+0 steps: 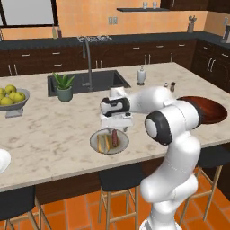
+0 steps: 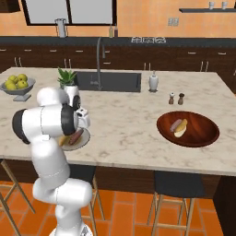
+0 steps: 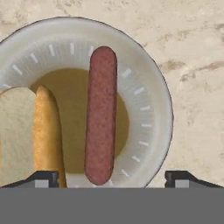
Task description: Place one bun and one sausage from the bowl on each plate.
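Going left to right: the plate (image 1: 109, 141) sits at the desk's (image 1: 54, 130) near edge with a bun (image 3: 26, 131) and sausage (image 3: 101, 114) side by side on it, and the gripper (image 3: 112, 177) hangs right above, jaws spread wide with nothing in them, sausage lying between its tips. Way off right, near the desk's right end, the bowl (image 2: 188, 128) holds another bun (image 2: 181, 128) and sausage (image 2: 175, 125) lying close together. So I'd guess the next grab means a long swing to the right.

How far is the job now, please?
Done: one plate holds a bun and a sausage. In hand: nothing; the claw is open above that sausage. Left: a bun and a sausage lie in the bowl, for another plate.
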